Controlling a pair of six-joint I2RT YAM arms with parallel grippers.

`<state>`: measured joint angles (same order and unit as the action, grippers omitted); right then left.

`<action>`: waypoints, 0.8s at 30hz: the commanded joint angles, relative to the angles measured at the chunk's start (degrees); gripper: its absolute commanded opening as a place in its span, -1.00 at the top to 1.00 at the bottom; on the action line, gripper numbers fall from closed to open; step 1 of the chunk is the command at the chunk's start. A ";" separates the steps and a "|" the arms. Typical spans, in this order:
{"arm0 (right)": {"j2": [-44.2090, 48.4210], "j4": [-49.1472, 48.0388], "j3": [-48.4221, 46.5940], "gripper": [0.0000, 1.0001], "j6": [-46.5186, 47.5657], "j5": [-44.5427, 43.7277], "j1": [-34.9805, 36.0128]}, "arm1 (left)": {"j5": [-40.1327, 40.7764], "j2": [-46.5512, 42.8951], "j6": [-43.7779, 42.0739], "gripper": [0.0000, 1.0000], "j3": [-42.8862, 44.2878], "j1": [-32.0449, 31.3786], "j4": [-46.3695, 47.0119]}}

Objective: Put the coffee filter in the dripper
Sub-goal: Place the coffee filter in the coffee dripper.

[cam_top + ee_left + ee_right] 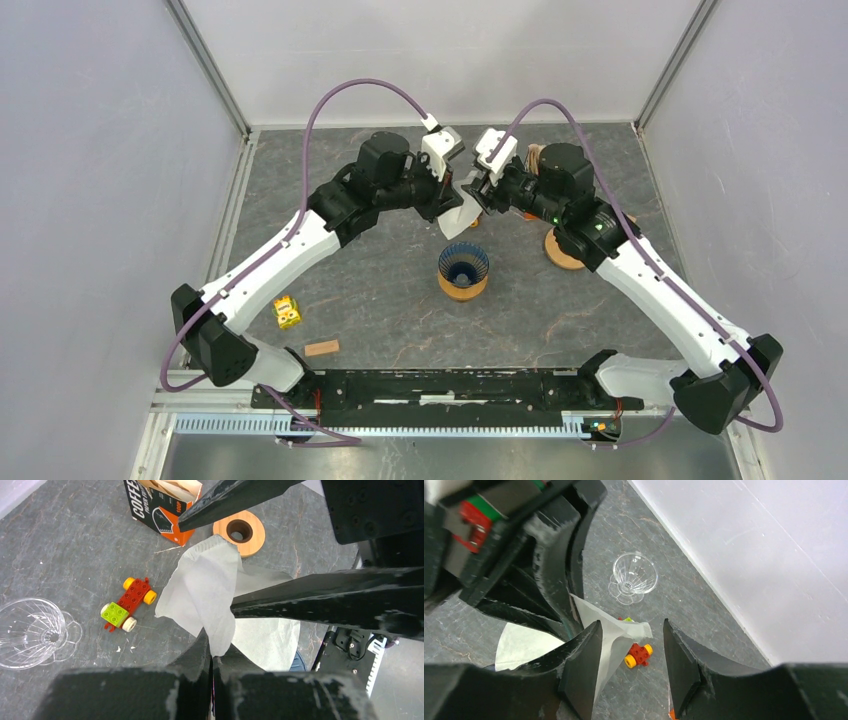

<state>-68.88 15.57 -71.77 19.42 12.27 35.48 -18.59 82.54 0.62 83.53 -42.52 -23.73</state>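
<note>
A white paper coffee filter [202, 587] hangs in the air at the back middle of the table. My left gripper [212, 656] is shut on its lower edge. My right gripper [631, 665] stands open around the filter's [616, 635] far corner, and the paper lies against only its left finger [579, 665]. In the left wrist view the right fingers [320, 597] straddle the paper. From the top, both grippers meet over the filter [460, 212]. A dark blue ribbed dripper [463, 265] stands on a wooden ring just in front of and below it.
A clear glass dripper [634, 575] lies near the back wall beside a red, yellow and green toy car [127, 605]. An opened coffee filter box [160, 505] and a wooden ring [239, 530] sit to the right. A yellow block [288, 312] and a wooden block [321, 347] lie front left.
</note>
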 commanded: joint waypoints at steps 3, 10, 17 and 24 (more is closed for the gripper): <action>2.13 -0.58 0.15 0.01 2.46 4.27 -0.37 | -1.54 -1.63 -3.22 0.95 -0.40 -0.46 0.22; 1.30 0.30 0.48 0.11 2.68 4.35 -0.42 | -1.66 -1.76 -3.35 0.95 -0.20 -0.54 0.17; 0.31 1.04 0.12 0.18 3.08 4.30 -0.42 | -1.91 -1.86 -3.99 0.95 -0.43 -0.72 0.15; 0.37 0.97 0.05 0.35 3.17 4.95 -0.44 | -1.67 -1.96 -4.76 0.94 -0.87 -0.82 0.17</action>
<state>-68.47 17.56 -71.40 22.22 16.10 35.18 -19.59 82.46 -0.60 83.05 -42.89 -24.32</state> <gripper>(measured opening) 0.358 0.032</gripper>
